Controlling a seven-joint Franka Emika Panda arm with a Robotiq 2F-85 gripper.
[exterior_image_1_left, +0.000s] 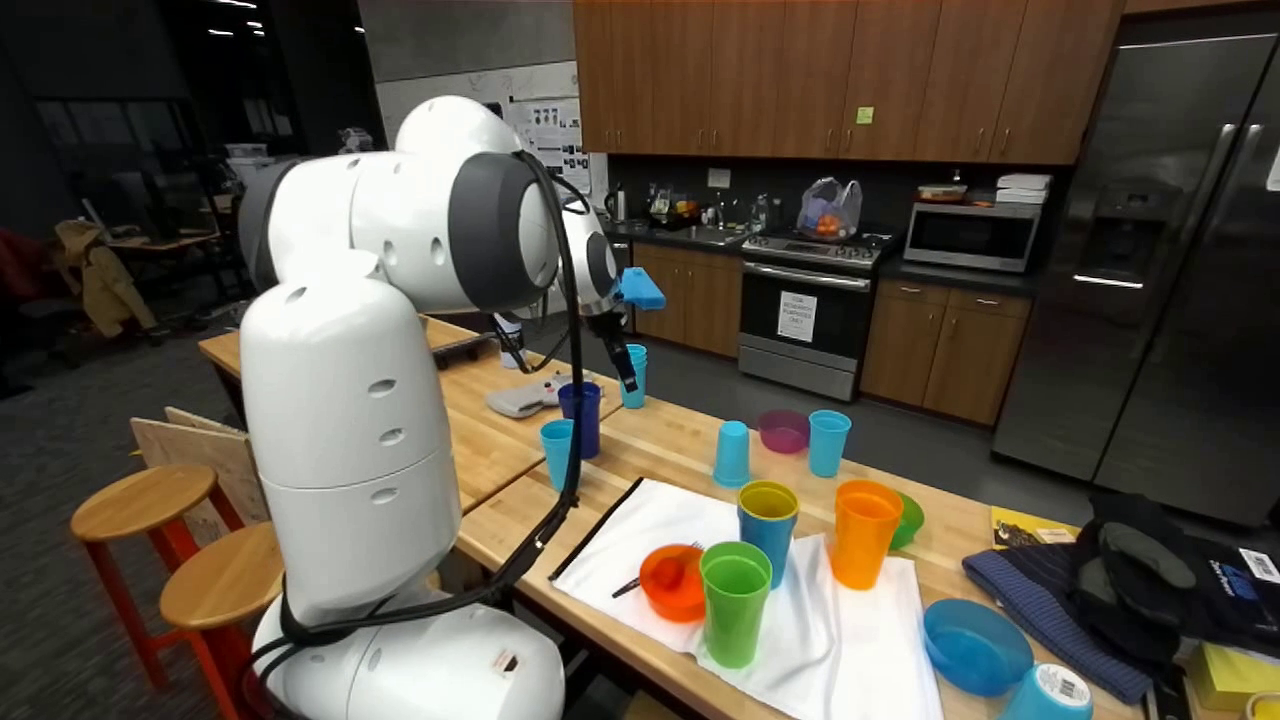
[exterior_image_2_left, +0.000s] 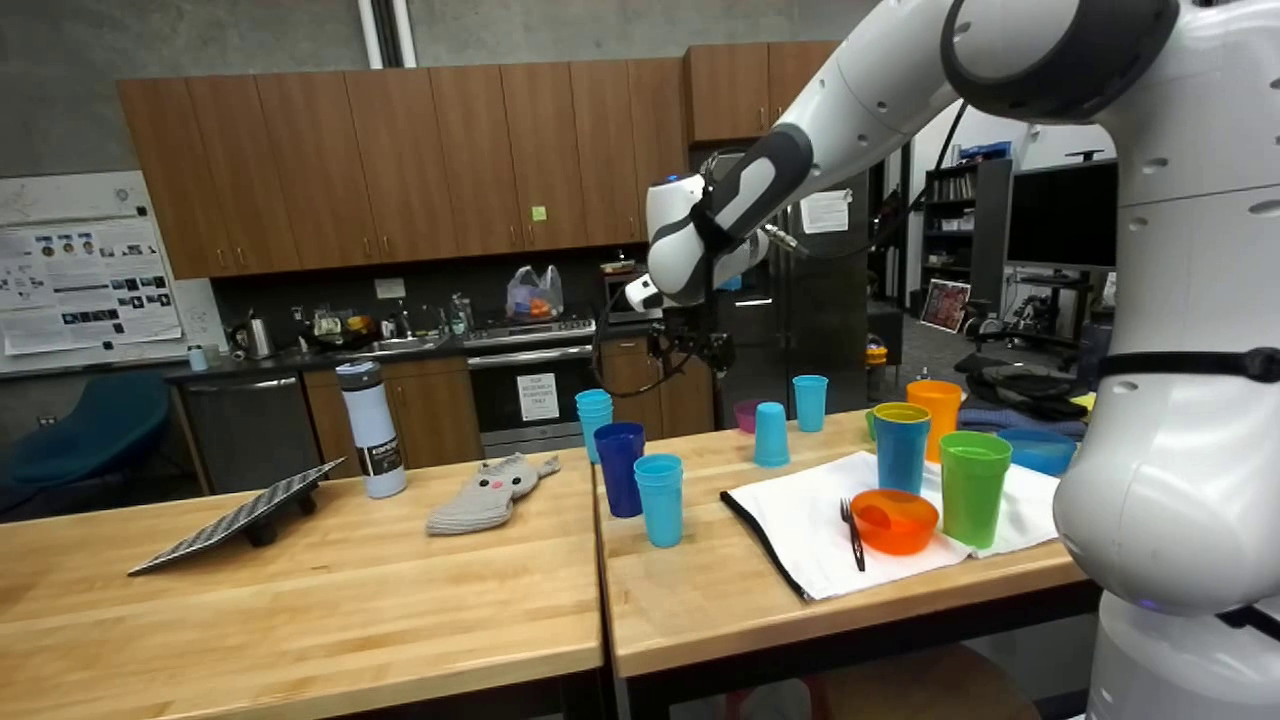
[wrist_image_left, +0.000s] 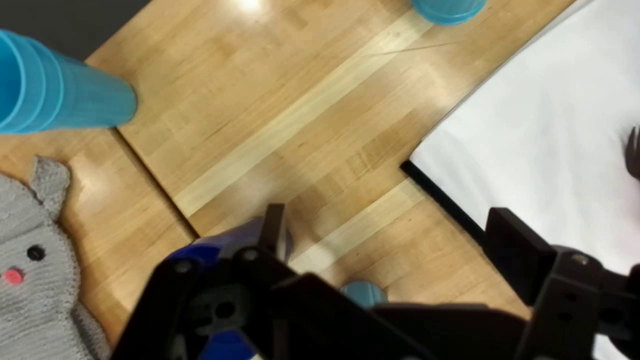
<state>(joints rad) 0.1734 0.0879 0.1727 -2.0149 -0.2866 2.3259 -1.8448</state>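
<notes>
The dark blue cup (exterior_image_2_left: 620, 470) stands upright on the wooden table (exterior_image_2_left: 680, 610), close to the seam. In the wrist view it lies partly behind one finger of the gripper (wrist_image_left: 387, 225), not in the gap — so, I judge, lowering from here could bring that finger onto the rim and tip it. Just beside it, on the near right in an exterior view, is a light blue cup (exterior_image_2_left: 662, 510); a sideways touch could, I think, knock one into the other, because the space is small. The fingers (wrist_image_left: 510, 240) are wide apart; they hold nothing, and I see no contact. Farther out, a stack of light blue cups (exterior_image_2_left: 594, 425) is near the far table edge — a push there might send it over. The grey knitted toy (exterior_image_2_left: 485, 497) lies left, the white cloth (exterior_image_2_left: 795, 510) right.
</notes>
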